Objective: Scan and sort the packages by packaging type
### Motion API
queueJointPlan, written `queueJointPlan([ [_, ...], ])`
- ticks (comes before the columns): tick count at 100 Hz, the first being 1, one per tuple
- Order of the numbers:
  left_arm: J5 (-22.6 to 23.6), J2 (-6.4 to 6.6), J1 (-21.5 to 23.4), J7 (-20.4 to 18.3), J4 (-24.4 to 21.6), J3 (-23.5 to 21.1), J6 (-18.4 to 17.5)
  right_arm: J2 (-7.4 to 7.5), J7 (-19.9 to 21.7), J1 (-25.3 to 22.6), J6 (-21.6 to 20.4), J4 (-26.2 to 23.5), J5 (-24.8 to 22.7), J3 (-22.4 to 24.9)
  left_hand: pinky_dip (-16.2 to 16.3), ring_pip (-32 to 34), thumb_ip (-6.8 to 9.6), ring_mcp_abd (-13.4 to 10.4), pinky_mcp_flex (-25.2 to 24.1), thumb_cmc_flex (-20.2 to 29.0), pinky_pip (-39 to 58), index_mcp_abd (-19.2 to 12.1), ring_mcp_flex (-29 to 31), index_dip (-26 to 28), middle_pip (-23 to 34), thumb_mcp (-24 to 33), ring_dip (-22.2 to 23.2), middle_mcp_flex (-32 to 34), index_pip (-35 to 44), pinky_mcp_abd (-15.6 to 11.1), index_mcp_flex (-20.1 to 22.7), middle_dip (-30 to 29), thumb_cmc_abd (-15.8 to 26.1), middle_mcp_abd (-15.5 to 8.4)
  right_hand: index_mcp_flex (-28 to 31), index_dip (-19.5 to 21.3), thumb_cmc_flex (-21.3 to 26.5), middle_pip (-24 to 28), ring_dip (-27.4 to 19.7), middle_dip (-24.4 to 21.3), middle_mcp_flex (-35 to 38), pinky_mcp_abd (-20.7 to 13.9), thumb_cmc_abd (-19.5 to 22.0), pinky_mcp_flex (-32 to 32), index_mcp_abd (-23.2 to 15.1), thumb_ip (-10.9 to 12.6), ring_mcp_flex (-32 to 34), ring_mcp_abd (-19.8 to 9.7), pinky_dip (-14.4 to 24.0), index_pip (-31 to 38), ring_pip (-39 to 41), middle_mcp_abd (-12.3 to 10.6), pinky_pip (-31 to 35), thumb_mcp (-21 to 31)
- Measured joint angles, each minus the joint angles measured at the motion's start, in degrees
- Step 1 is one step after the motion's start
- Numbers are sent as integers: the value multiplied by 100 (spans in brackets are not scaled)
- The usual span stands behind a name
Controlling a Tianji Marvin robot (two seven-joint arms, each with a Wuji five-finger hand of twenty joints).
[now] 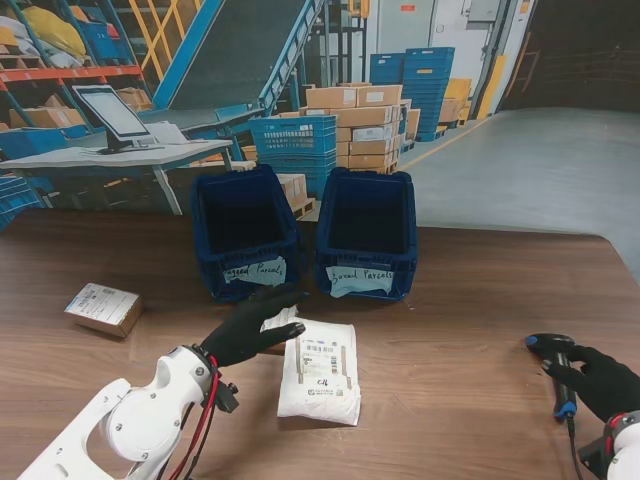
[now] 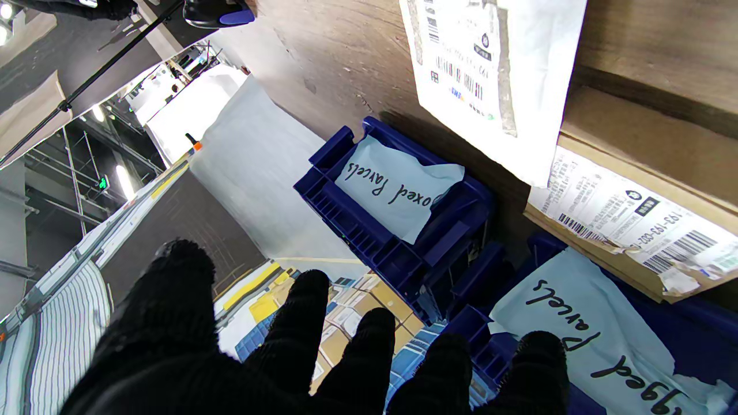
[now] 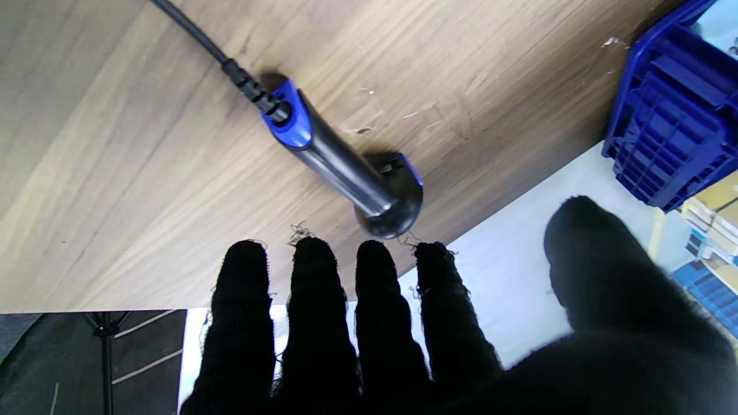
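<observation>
White bagged parcel [image 1: 320, 372] label-up for scanning; left hand [image 1: 245, 332] spread, empty beside it; right hand [image 1: 605, 380] open over scanner [image 1: 558, 372].

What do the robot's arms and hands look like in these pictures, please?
Both hands wear black knit gloves: the left hand and the right hand, whose fingertips show loose, frayed threads. The left arm has a smooth, rounded white shell, with red and black cables running beside the wrist. Only a small white part of the right arm shows.

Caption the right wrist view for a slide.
Open right robot hand hovers beside the corded barcode scanner lying on the wooden table.
</observation>
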Motion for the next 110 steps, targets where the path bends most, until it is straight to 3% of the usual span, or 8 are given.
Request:
queueJointPlan([
  [43, -30, 2, -35, -57, 60, 41, -5, 82, 301, 232, 58, 588, -153, 246, 1, 0, 0, 0, 0, 0, 0, 0, 0, 0, 0, 0, 0, 0, 0, 0, 0, 0, 0, 0, 0, -1, -114, 16, -54, 0, -54, 9, -2, -60, 5, 0, -65, 85, 0, -10, 1, 0, 0, 7],
  [60, -25, 4, -35, -56, 66, 59, -10, 144, 518, 536, 36, 973, 38, 273, 1, 0, 0, 0, 0, 0, 0, 0, 0, 0, 0, 0, 0, 0, 0, 0, 0, 0, 0, 0, 0, -1, -114, 67, -54, 0, -95, 15, -8, -116, 25, 0, -72, 88, 0, -12, 3, 50, 0, 7],
  [110, -35, 10, 1, -115, 64, 45, -5, 412, 1229, 1441, -243, 2025, -224, 10, 1, 0, 0, 1, 0, 0, 0, 0, 0, 0, 0, 0, 0, 0, 0, 0, 0, 0, 0, 0, -1, 1, -114, 204, -54, -1, -140, 15, -17, -131, 25, 0, -125, 88, -2, -12, 47, 52, 0, 12],
])
